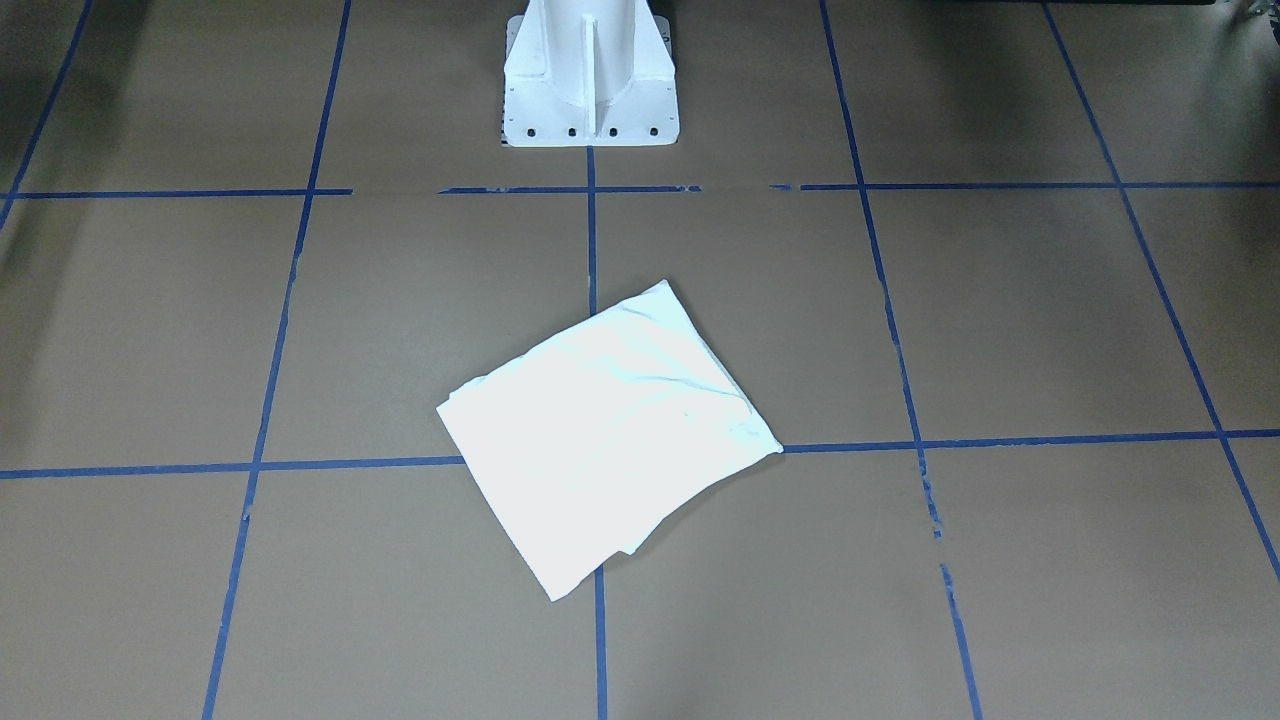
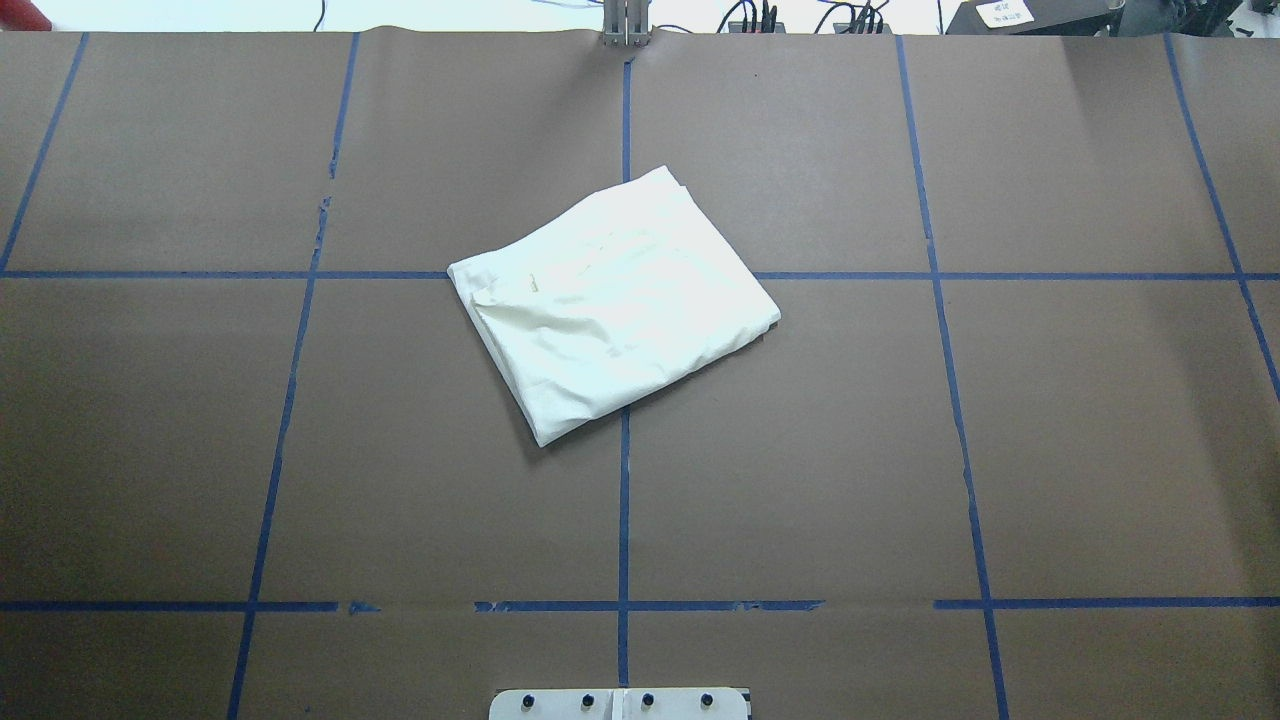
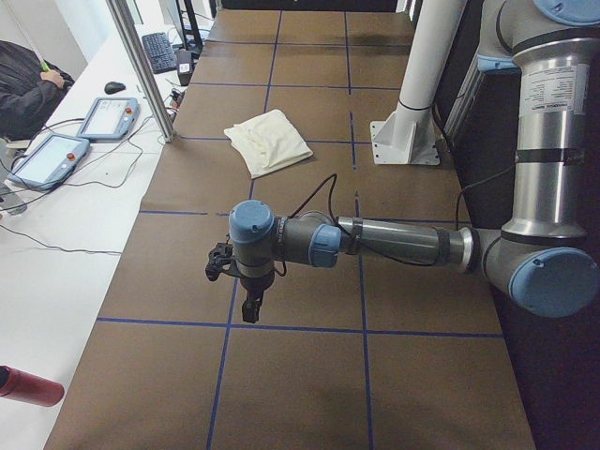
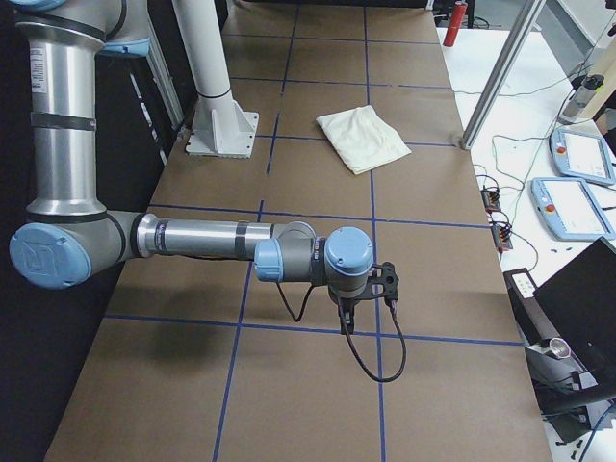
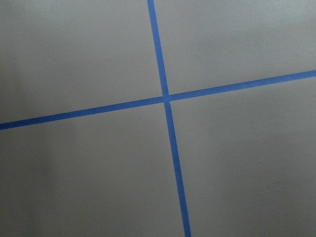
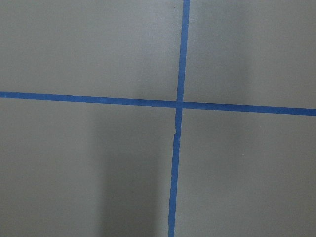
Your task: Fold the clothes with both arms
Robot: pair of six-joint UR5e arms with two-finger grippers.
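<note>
**Taped cross on a brown counter**

The whole view is filled by a brown counter (image 6: pixel 74 49), seen from above. It is marked by two lines of blue tape (image 6: pixel 89 98). One is laid nearly level from edge to edge, dipping slightly toward the right. The other is run from top to bottom, leaning a little leftward as it descends. The crossing (image 6: pixel 178 103) is set right of centre, above the middle. A small nick (image 6: pixel 175 134) is seen in the upright line just below it. A soft shadow (image 6: pixel 133 187) is cast left of that line.
</note>
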